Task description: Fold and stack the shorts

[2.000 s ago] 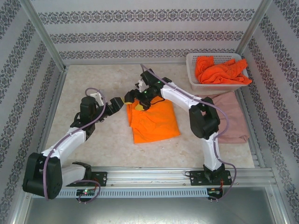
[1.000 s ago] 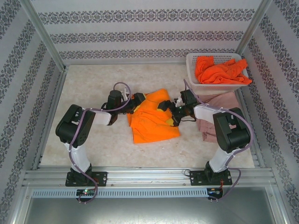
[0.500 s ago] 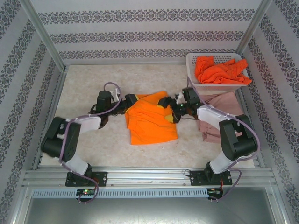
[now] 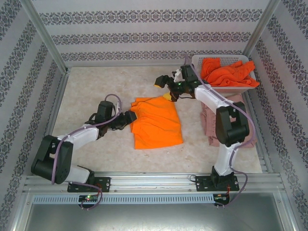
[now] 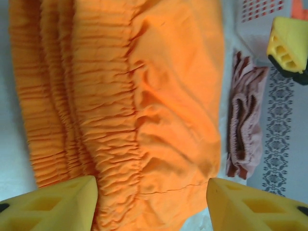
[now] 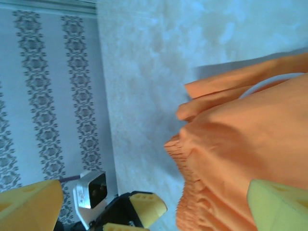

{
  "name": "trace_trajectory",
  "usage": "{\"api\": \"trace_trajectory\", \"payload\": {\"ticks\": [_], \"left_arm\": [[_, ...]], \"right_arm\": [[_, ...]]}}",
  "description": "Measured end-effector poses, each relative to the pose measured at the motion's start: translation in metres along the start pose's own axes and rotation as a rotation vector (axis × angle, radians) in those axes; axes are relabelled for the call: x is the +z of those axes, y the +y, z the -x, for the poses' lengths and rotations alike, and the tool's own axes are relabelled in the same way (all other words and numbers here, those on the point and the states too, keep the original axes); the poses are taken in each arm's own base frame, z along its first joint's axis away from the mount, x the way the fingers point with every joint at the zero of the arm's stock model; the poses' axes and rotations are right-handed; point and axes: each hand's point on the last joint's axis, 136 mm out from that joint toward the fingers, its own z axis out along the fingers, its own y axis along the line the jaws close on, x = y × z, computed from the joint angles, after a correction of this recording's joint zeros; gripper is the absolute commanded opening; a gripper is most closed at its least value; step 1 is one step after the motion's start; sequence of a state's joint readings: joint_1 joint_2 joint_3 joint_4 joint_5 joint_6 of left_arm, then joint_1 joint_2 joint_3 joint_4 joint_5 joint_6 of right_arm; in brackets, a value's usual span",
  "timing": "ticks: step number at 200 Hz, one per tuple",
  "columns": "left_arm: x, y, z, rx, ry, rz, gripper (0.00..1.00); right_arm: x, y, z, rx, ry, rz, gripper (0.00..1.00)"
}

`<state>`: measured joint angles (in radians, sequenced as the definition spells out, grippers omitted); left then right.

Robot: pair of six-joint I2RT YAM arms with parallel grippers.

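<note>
The left gripper [image 4: 129, 118] sat low at the left edge of the orange shorts [image 4: 156, 122], its jaws spread. In the left wrist view its two yellow fingertips [image 5: 48, 202] stood wide apart with the cloth's gathered waistband [image 5: 106, 120] running between them and nothing pinched. The orange shorts lay flat mid-table, already doubled into a rough rectangle. Its long axis ran near to far, leaning slightly left at the far end. So the cloth lay directly to the right of the left gripper, which was touching it or very nearly so.

To the right of that, partly behind the right arm, lay the dusty pink shorts [image 4: 236, 120], apart from the orange pair. Farther back, the right gripper [image 4: 164, 88] hung open above the orange pair's far edge, clear of the cloth and holding nothing. The left arm looked the nearer one for any grasp, which would have to carry rightward toward the pink pair.

At the far right, the red-orange shorts [image 4: 226, 72] were heaped unfolded in the white basket [image 4: 197, 60].
</note>
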<state>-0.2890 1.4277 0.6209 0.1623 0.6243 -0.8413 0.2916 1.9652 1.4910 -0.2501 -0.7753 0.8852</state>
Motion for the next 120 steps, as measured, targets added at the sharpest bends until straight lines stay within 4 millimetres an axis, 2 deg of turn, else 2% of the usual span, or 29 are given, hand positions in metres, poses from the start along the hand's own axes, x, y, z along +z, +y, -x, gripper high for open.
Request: {"api": "trace_trajectory", "payload": {"ticks": [26,46,54,84,99,120], "left_arm": [[0.013,0.013,-0.010,-0.019,0.044,0.031,0.54],[0.022,0.022,-0.019,-0.034,0.077,0.056,0.49],[0.024,0.026,-0.021,-0.042,0.087,0.065,0.44],[0.028,0.028,-0.023,-0.043,0.092,0.067,0.16],[0.028,0.026,-0.021,-0.035,0.085,0.059,0.10],[0.025,0.025,-0.021,-0.029,0.075,0.057,0.06]], "right_arm": [[0.019,-0.021,0.006,0.041,0.028,-0.034,0.98],[0.025,-0.025,0.012,0.047,0.032,-0.039,0.98],[0.027,-0.025,0.014,0.046,0.031,-0.038,0.98],[0.034,-0.028,0.021,0.047,0.031,-0.039,0.98],[0.040,-0.034,0.023,0.054,0.033,-0.047,0.98],[0.048,-0.049,0.025,0.080,0.038,-0.067,0.98]]}}
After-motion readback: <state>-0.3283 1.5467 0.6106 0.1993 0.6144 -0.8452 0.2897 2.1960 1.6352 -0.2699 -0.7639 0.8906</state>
